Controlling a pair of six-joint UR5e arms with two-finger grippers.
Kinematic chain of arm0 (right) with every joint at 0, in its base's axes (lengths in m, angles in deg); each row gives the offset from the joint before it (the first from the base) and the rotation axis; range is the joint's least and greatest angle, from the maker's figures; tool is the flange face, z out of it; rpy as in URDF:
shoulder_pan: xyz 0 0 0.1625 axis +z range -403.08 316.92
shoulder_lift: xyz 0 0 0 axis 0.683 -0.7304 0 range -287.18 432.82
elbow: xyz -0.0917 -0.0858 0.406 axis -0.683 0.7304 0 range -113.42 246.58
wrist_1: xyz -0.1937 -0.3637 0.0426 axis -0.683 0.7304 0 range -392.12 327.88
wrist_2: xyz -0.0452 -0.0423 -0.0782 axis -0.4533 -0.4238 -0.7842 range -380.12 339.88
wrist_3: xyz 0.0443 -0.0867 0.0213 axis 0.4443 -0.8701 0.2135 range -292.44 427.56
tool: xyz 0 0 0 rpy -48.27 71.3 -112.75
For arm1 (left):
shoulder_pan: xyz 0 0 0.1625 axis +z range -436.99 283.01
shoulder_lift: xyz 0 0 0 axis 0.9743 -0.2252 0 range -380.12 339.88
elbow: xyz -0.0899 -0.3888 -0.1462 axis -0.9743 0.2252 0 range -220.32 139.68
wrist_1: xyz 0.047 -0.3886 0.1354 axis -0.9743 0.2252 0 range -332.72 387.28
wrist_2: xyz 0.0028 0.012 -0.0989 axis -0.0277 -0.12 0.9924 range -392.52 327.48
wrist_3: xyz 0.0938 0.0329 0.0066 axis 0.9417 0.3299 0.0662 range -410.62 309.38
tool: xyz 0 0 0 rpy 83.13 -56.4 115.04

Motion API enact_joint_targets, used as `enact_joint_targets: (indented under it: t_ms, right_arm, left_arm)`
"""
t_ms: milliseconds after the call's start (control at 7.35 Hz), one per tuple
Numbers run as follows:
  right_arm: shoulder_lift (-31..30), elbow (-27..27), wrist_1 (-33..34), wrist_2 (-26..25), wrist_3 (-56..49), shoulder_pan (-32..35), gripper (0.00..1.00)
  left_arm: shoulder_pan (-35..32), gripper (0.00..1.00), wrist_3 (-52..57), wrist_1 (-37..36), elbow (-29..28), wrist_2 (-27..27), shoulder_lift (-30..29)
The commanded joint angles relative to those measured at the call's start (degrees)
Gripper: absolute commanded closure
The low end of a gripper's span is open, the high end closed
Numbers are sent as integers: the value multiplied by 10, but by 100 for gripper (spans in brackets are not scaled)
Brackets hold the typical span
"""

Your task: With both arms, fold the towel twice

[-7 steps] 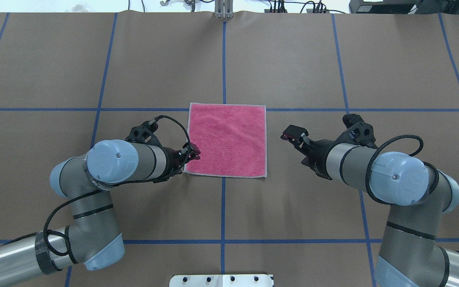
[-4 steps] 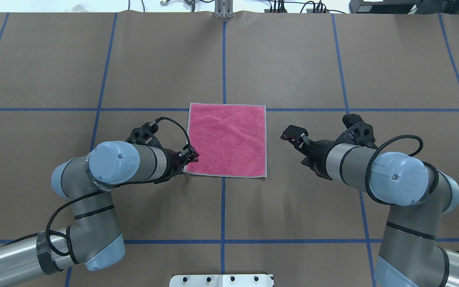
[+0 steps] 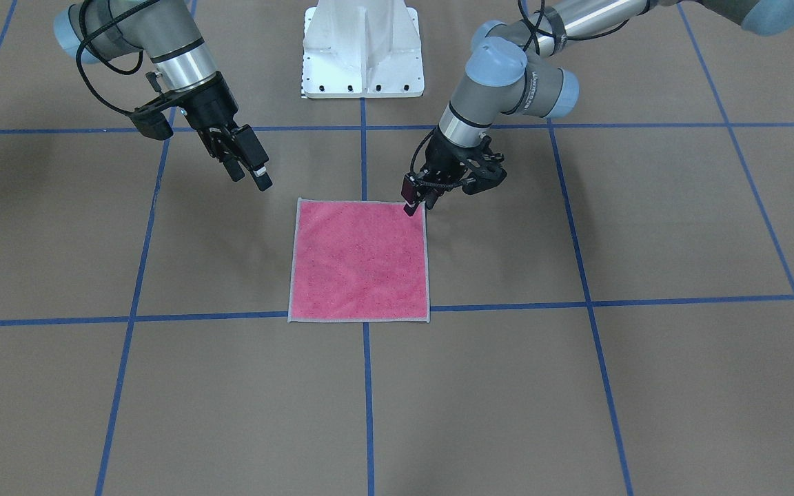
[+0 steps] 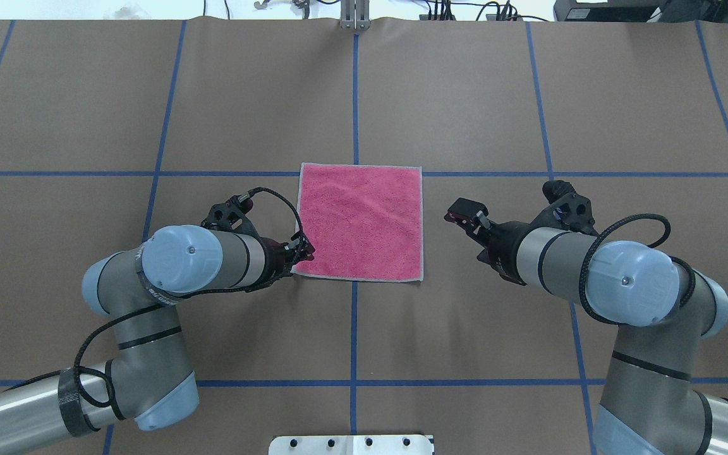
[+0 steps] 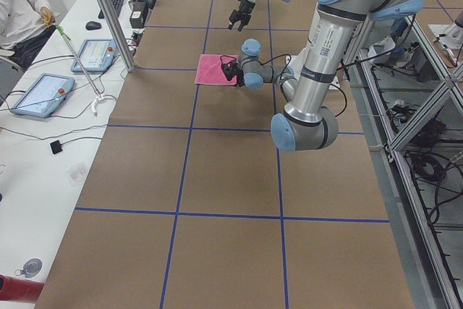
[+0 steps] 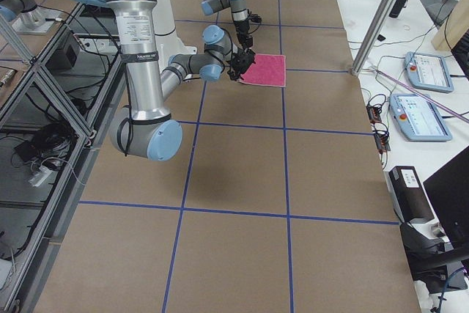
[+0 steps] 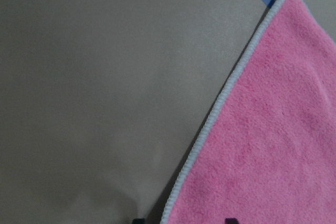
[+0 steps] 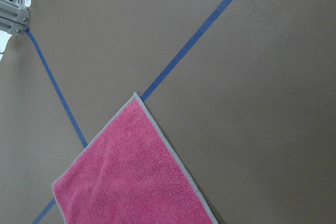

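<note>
The towel (image 4: 361,221) lies flat and unfolded, pink face up, in the middle of the table; it also shows in the front-facing view (image 3: 359,262). My left gripper (image 4: 304,253) is low at the towel's near-left corner (image 3: 413,204). It is open: in the left wrist view the towel (image 7: 273,145) edge runs between its two fingertips (image 7: 137,220). My right gripper (image 4: 462,213) is open and empty. It hangs above the table to the right of the towel (image 3: 251,171). The right wrist view shows the towel's (image 8: 131,177) corner from above.
The table is covered in brown paper with blue tape grid lines (image 4: 354,95). The white pedestal base (image 3: 362,55) stands at the robot's side. A side bench with tablets (image 5: 43,92) and cables runs along the far edge.
My left gripper has stayed at the towel's near-left corner. The right arm and the towel have not visibly moved.
</note>
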Motion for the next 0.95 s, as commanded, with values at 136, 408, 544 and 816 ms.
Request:
enact_joint_targets:
  t_ms: [136,408,544,816]
  right_arm:
    - [1,0,-1,0,0,0,2]
    - [1,0,-1,0,0,0,2]
    - [0,0,-1,0,0,0,2]
    - [0,1,-1,0,0,-3,2]
  left_arm:
    - [5,54,1,0,1,0,1]
    - [5,69,1,0,1,0,1]
    - [5,77,11,0,1,0,1]
    - [5,98,16,0,1,0,2]
